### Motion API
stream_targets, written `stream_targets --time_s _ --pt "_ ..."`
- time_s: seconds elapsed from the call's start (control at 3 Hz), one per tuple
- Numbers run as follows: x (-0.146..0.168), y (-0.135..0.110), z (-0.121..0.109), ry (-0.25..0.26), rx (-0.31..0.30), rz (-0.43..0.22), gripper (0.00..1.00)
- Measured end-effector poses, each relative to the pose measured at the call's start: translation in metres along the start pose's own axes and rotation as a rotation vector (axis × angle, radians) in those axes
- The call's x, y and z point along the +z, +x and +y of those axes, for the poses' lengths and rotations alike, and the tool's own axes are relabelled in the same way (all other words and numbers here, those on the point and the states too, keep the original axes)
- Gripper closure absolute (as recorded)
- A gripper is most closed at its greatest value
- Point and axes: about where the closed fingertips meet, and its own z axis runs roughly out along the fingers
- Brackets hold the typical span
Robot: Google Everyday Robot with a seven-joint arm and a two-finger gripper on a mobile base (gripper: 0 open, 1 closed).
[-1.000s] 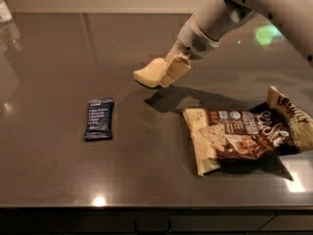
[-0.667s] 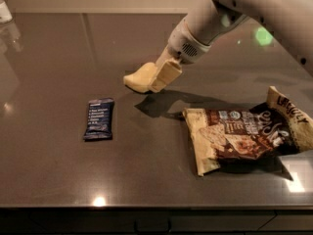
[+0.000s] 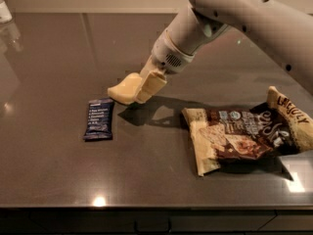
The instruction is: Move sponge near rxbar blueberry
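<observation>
The pale yellow sponge [image 3: 122, 90] is held in my gripper [image 3: 140, 89], which is shut on it. One cream finger [image 3: 152, 84] shows on the sponge's right side. The sponge hangs just above the dark countertop and casts a shadow to its lower right. The rxbar blueberry [image 3: 99, 119], a flat dark blue wrapper, lies on the counter just below and left of the sponge, a short gap away. My arm reaches in from the upper right.
A large brown-and-cream chip bag [image 3: 244, 133] lies on the counter at the right. A pale object [image 3: 4, 10] stands at the far left back corner. The counter's front edge [image 3: 156, 207] runs along the bottom.
My gripper has carried the sponge leftward and lower, from mid-counter to just right of and above the blue bar. The bar and the chip bag have not moved.
</observation>
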Motion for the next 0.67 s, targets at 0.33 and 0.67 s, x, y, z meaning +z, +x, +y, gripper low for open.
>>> stream_targets --time_s 0.33,0.67 --pt "0.014 -0.007 0.012 -0.023 -0.018 -0.003 0.84" --pt "0.027 -0.012 0.021 -0.042 -0.038 -0.002 0.53"
